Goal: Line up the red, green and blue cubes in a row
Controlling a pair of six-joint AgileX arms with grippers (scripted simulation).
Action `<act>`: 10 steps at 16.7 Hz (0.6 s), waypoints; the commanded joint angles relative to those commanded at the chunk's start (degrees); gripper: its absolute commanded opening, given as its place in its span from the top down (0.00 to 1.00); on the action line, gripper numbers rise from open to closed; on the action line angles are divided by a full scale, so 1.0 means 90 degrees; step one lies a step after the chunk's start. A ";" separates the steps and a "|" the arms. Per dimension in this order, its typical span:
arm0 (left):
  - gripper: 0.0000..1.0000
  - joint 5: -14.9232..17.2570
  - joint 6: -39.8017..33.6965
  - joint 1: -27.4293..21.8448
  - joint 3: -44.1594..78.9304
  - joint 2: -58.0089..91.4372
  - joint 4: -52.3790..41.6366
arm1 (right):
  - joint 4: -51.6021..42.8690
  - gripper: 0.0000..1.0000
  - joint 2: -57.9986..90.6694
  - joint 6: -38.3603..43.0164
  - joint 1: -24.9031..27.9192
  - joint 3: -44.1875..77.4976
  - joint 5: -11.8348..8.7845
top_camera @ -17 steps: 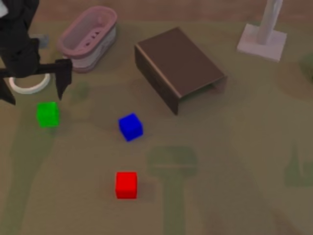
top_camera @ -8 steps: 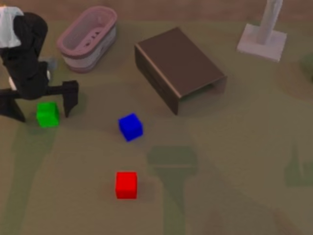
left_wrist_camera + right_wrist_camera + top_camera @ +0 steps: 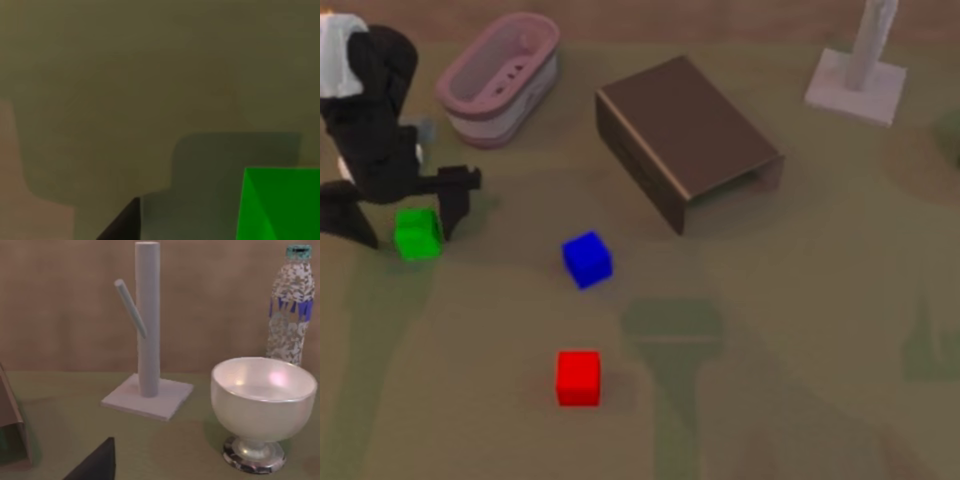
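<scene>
Left pincer (image 3: 403, 207) sits low w/ fingers spread astride the small bright green cube (image 3: 418, 233), set to grab it for the row w/ deep blue cube (image 3: 587, 259) & bright red cube (image 3: 578, 377); right pincer's state can't be told

dim, even, murky light over the whole table (image 3: 800, 330). soft-edged shadows lie on it: a wide dark patch right of the brown box (image 3: 685, 135), faint arm-shaped shadows near the middle and at the right edge. in the left wrist view a blocky shadow falls beside the green cube (image 3: 280, 205). the white bowl (image 3: 262, 400) carries a soft pinkish sheen.
</scene>
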 joint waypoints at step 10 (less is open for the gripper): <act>1.00 0.0000 0.0000 0.0000 0.0000 0.0000 0.0000 | 0.0000 0.00 0.0000 0.0000 0.0000 0.0000 0.0000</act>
